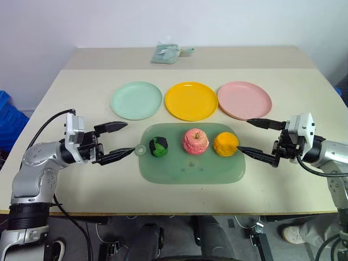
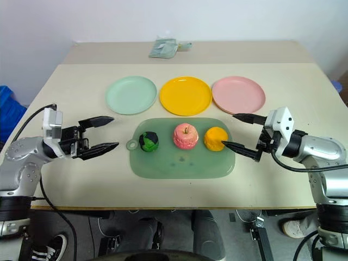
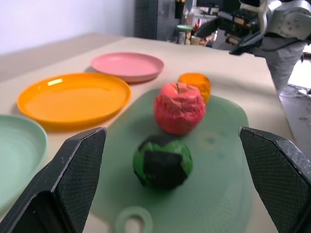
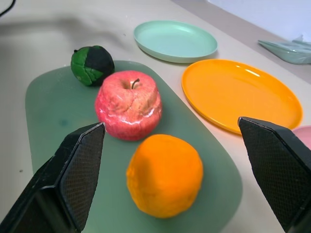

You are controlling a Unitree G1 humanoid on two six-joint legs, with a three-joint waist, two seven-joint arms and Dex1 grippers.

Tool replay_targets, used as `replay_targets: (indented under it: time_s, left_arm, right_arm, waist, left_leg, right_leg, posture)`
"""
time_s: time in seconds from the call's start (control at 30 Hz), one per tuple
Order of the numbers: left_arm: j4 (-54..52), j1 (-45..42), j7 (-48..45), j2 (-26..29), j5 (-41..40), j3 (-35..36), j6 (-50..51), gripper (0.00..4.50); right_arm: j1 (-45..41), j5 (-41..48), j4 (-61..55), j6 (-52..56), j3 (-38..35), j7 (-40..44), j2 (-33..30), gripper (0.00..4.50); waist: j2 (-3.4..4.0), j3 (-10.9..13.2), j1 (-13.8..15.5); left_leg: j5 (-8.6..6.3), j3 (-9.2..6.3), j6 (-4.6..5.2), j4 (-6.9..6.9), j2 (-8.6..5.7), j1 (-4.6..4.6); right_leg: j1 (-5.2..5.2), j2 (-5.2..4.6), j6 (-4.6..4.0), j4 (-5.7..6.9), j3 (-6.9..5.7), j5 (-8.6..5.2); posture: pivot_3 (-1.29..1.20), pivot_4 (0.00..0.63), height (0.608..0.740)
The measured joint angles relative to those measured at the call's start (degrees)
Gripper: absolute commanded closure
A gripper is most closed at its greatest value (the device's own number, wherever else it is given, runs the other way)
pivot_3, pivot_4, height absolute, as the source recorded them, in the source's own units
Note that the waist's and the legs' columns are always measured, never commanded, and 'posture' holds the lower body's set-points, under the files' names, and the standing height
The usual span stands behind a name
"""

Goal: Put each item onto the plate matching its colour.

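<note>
Both tools spread wide, nothing pinched. My left tool (image 1: 120, 139) hangs level just off the left end of the green board (image 1: 190, 173), jaws aimed inward at the green-and-black ball (image 1: 159, 147); my right tool (image 1: 253, 139) mirrors it off the right end, jaws aimed at the orange ball (image 1: 225, 144), lower finger tip just beside it, not touching as far as I can tell. All three fruits sit in a row on the board, pink apple (image 1: 195, 141) in the middle, close to both neighbours. Beyond the board on the bench (image 1: 81, 92): mint green plate (image 1: 136, 100) left, yellow plate (image 1: 191, 100) centre, pink plate (image 1: 244, 99) right, all bare. So nothing is sorted yet; I read the step in hand as the first pick. How to do it well: take the end fruits first, each with its near tool, since the apple is hemmed in until one neighbour goes. Straddle each ball across its widest part and close gently; round things will likely squirt out of an off-centre pinch. On the right, come in from outside so the lower finger doesn't nudge the orange ball into the apple. Lift clear before carrying. Green ball goes straight back to mint; orange ball goes to yellow, crossing behind the apple; apple last to pink with the right tool, gripped on its ridged sides, stem up.
</note>
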Motion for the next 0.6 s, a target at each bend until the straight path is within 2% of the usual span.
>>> replay_targets:
  time_s: [0.3, 0.47, 0.6]
  left_arm:
    - [0.5, -0.2, 0.9, -2.6, 0.3, -0.4, -0.9, 0.0]
    - [0.5, -1.7, -0.4, -0.1, -2.2, 0.7, 1.8, 0.0]
    - [0.3, -1.6, -0.9, 1.3, -3.6, 2.9, 2.9, 0.0]
  right_arm:
    - [-4.2, -0.3, -0.2, 0.7, 1.1, -0.5, 0.0, 0.04]
    - [-5.7, 0.0, -2.1, 2.3, 2.4, -1.6, 0.5, 0.04]
    - [-10.5, 0.8, -3.2, 4.5, 4.9, -1.9, 1.3, 0.04]
  waist:
    - [0.0, 0.0, 0.2]
    - [0.01, 0.0, 0.0]
    - [0.01, 0.0, -0.3]
  left_leg:
    - [0.0, -0.01, 0.0, 0.0, -0.01, -0.04]
    - [0.0, -0.01, 0.0, 0.0, 0.0, -0.02]
    - [0.0, -0.01, 0.0, -0.01, 0.02, 0.0]
  right_leg:
    - [0.0, -0.02, 0.0, -0.02, -0.01, 0.0]
    - [-0.02, 0.01, 0.0, 0.01, -0.01, 0.0]
    - [-0.03, 0.02, 0.0, 0.01, 0.0, 0.0]
  posture:
    - [0.0, 0.15, 0.74]
    - [0.0, 0.15, 0.74]
    - [0.0, 0.15, 0.74]
